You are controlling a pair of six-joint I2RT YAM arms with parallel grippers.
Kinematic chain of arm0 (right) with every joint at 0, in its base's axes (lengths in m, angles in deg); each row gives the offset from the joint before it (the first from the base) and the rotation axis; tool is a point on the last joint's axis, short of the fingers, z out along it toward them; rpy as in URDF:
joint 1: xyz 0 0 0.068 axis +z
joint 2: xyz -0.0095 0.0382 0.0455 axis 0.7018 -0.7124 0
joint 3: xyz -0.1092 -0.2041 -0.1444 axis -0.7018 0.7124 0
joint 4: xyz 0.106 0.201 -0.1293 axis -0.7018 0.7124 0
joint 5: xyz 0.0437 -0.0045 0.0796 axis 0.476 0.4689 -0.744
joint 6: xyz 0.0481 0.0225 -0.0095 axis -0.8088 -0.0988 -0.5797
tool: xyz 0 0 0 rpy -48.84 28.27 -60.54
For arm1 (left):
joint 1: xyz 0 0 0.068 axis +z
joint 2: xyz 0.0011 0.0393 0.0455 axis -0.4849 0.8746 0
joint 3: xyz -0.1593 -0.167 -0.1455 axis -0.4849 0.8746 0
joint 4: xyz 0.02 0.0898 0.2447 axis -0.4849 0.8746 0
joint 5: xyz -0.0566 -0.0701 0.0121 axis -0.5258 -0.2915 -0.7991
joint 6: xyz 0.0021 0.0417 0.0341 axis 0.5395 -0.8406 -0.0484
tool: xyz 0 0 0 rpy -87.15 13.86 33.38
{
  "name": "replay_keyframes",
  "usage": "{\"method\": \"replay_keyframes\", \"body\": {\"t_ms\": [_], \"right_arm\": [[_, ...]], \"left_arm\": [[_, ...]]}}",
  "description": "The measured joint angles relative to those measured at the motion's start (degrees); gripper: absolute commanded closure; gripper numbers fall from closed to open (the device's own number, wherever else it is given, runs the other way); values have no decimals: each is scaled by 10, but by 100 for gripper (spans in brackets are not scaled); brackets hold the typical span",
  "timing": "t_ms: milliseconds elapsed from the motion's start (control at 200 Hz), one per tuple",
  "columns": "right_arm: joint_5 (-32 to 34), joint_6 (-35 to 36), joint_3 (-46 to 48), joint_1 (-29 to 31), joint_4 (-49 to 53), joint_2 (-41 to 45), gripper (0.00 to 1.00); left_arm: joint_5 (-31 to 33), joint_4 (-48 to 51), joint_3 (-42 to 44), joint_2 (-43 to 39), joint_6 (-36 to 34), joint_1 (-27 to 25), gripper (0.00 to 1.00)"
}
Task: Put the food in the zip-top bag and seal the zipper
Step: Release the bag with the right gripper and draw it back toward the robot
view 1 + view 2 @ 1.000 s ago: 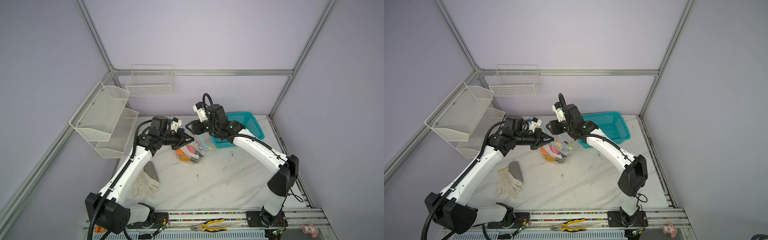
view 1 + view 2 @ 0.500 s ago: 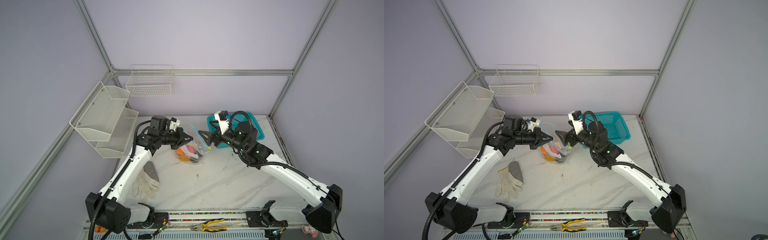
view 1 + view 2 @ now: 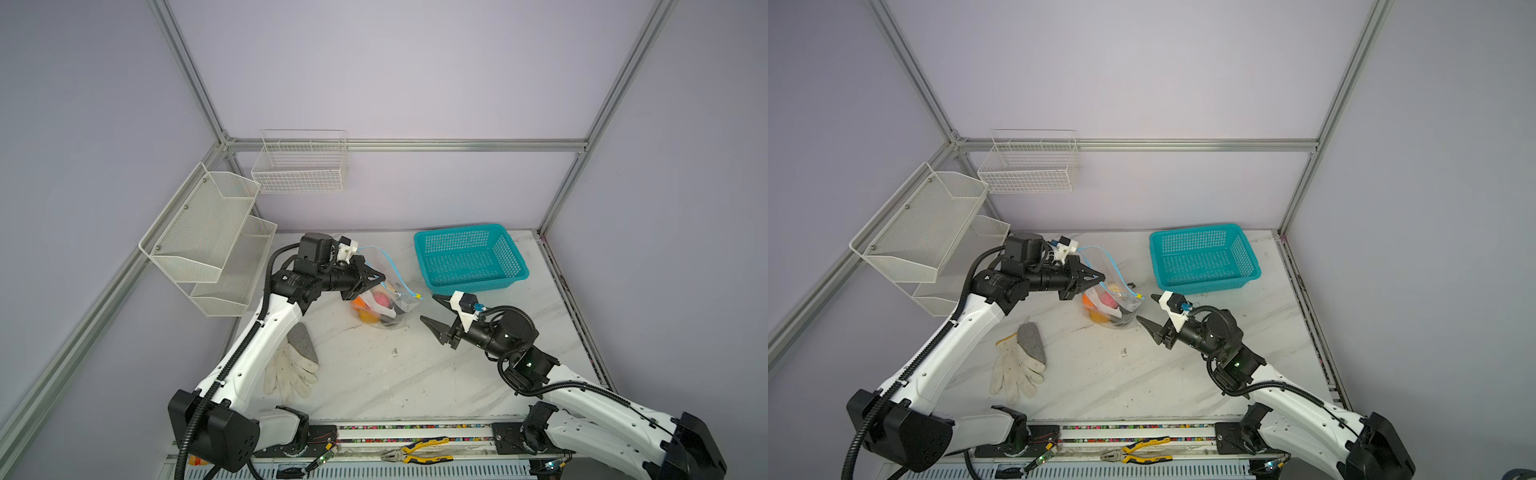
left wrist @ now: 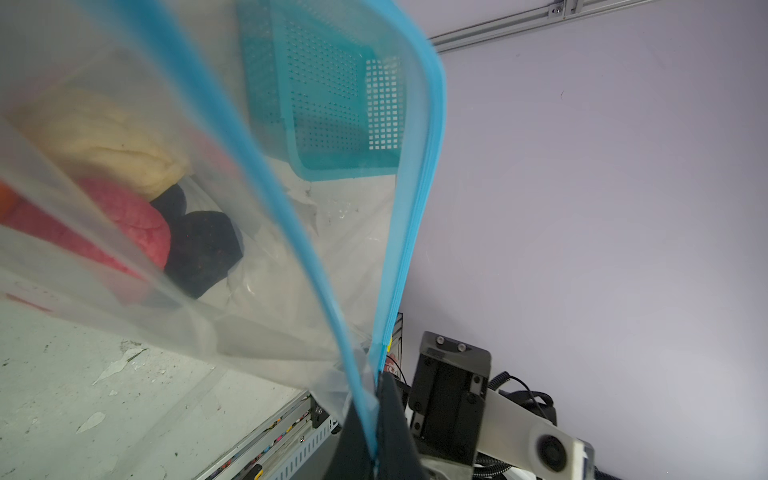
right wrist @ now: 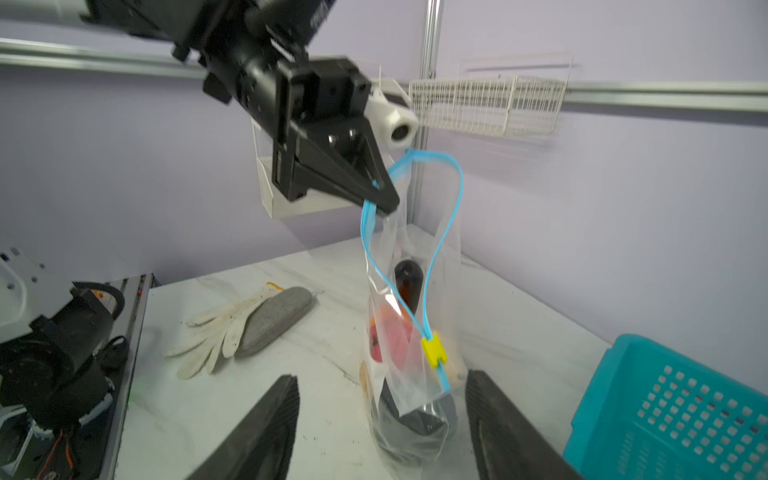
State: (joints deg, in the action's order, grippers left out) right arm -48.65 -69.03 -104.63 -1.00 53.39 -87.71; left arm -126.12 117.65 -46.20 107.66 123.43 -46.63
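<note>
a: where does your right gripper stand against the slider?

b: nearest you, the right gripper (image 3: 428,307) is spread wide and grasps nothing. in a top view the yellow slider (image 3: 417,296) sits just beside it at about 11 o'clock, clear of both fingers.

a: and the bag itself?

b: the zip-top bag (image 3: 395,311) hangs upright just past the slider, and its bottom looks to rest on the table (image 3: 374,374). the food (image 3: 380,298) is inside it: pink, orange, cream and dark pieces. nothing lies loose that i can see.

a: how does the zipper run?

b: the zipper (image 5: 453,199) has its long axis rising from the slider toward 10 o'clock, up to your left gripper (image 3: 382,277). that one is clenched on the blue strip near its upper end. the two strips bow apart into a loop, so the mouth is unsealed.

a: which arm takes the slider?

b: your right, i judge. it is nearer, and its open jaws already face the slider. the pull would go along the strip toward 10 o'clock, against the left's hold. the teal basket (image 3: 469,257), farther off at 1 o'clock, is well apart.
</note>
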Motion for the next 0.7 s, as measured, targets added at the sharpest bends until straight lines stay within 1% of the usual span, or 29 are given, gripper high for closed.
{"method": "replay_keyframes", "body": {"t_ms": [85,155,380,445,520,700], "right_arm": [[4,3,33,-2,-42,-35,33],[0,2,48,-10,-90,-67,36],[-54,-29,35,-58,-246,-216,46],[-68,-40,35,-71,-279,-235,50],[-87,-54,31,-82,-306,-246,52],[-131,-78,21,-85,-342,-251,52]], "left_arm": [[0,0,0,0,0,0,100],[-2,-3,3,0,0,0,100],[-11,-4,4,0,0,4,100],[-13,-4,4,0,0,7,100],[-13,-4,4,0,-1,8,100],[-15,-4,4,0,-1,9,100]]}}
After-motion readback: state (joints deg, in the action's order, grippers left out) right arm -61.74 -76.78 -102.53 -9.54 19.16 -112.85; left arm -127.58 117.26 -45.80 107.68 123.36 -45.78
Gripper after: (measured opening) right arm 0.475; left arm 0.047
